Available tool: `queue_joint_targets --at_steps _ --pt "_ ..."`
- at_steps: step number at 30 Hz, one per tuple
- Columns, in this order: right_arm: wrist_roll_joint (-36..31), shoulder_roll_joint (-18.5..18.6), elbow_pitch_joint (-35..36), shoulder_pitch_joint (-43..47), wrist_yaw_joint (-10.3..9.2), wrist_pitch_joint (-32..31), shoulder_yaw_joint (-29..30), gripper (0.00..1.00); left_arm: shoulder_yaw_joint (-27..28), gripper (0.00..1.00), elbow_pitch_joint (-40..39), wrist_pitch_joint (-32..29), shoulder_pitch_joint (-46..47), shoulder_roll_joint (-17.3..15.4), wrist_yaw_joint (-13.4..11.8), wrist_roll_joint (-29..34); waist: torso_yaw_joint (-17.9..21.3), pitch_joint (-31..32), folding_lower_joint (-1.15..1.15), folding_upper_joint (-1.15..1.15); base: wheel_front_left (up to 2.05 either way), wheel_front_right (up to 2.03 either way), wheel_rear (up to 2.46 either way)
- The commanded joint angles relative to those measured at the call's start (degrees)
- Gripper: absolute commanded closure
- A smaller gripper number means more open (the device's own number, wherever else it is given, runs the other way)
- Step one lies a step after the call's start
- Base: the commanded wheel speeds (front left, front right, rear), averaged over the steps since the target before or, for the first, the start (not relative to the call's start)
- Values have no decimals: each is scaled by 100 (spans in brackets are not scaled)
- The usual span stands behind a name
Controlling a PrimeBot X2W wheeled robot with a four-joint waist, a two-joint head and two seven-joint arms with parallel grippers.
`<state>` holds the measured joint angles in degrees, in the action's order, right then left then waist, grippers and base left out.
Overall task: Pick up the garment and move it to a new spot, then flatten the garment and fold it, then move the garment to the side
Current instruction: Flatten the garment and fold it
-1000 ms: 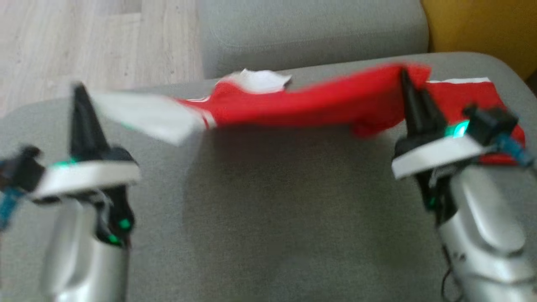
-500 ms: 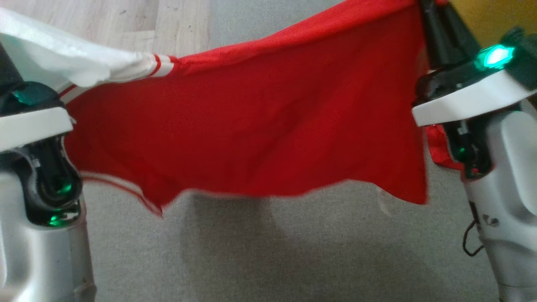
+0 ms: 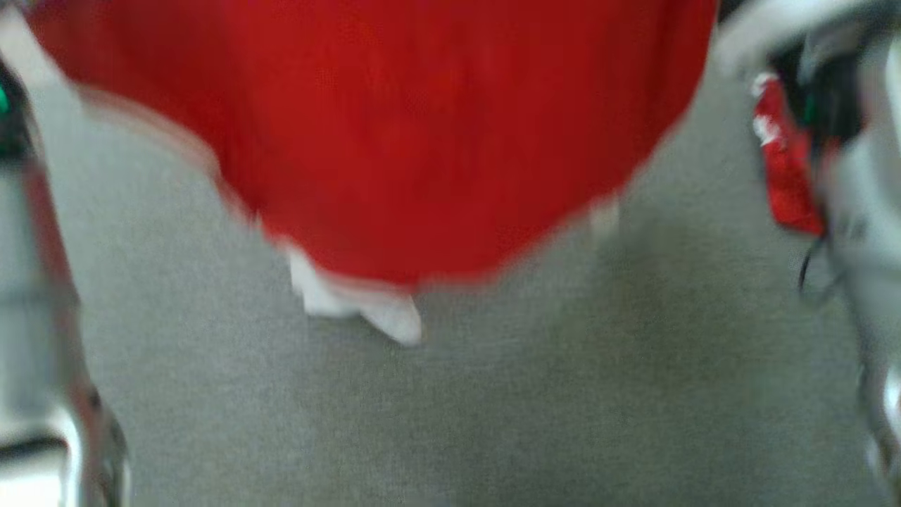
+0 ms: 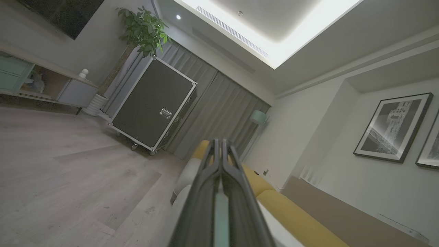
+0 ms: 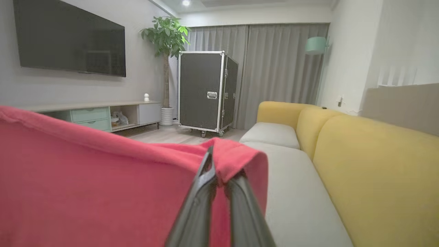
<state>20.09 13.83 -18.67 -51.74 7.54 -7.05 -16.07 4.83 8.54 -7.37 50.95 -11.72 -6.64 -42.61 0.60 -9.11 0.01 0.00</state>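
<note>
Red shirt (image 3: 436,141) hangs spread above grey sofa seat (image 3: 493,422), right gripper (image 5: 221,168) clenched on its top edge; left gripper (image 4: 220,143) pressed shut (cloth in it? cannot tell). Risk: shallow pinch slips in a swing, shirt drops crumpled.

Blurred red garment (image 3: 422,141), top cut off by the head view's upper edge.

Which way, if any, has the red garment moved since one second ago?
Yes. The red garment has gone up: then it was stretched low at the far part of the grey cushion; now it hangs high, lower edge loose above it.
</note>
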Motion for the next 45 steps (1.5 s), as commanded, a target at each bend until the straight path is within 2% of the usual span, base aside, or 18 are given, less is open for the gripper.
queue_joint_targets --at_steps 1,5,9,13,18,25,32,37,41,42,45 --pt "-56 62 -210 -765 -5 204 -200 100 86 100 243 173 714 -345 113 142 -151 -681 -1 0 0 0 0" --pt "-236 43 -1467 -2036 -5 930 -213 100 4 100 1382 777 1907 -468 337 369 -260 -997 -1 0 0 0 0" --pt "-483 -103 -2571 -2818 -5 1750 5 100 -70 100 2248 1339 2738 -511 573 501 -319 -1138 -1 0 0 0 0" --pt "-596 -222 -3321 -3010 -5 2103 195 100 -173 100 2900 1743 3103 -445 873 533 -406 -1239 -1 0 0 0 0" --pt "-578 -274 -3821 -2706 -5 2176 2 100 -305 100 3415 1981 2918 -326 1119 559 -522 -1266 -1 0 0 0 0" --pt "-135 -310 -4462 -1689 -5 2057 -706 100 -681 100 3916 2159 1684 -256 1368 664 -635 -936 -1 0 0 0 0" --pt "523 -110 -4416 -565 -5 1285 -1957 100 -1258 100 3737 2075 -119 -531 1409 601 -586 -308 -1 0 0 0 0" --pt "1211 254 -3913 116 -5 880 -2763 100 -1835 100 3005 1578 -1466 -971 1411 288 -532 166 -1 0 0 0 0" --pt "1683 585 -3458 528 -5 681 -3405 100 -2222 100 2252 1074 -2456 -1458 1412 45 -481 503 -1 0 0 0 0" --pt "1914 732 -3267 688 -5 606 -3668 100 -2329 100 1877 829 -2896 -1675 1412 -94 -457 663 -1 0 0 0 0" --pt "2288 902 -3020 909 -5 457 -3994 100 -2470 100 1319 479 -3496 -1971 1412 -249 -413 886 -1 0 0 0 0"
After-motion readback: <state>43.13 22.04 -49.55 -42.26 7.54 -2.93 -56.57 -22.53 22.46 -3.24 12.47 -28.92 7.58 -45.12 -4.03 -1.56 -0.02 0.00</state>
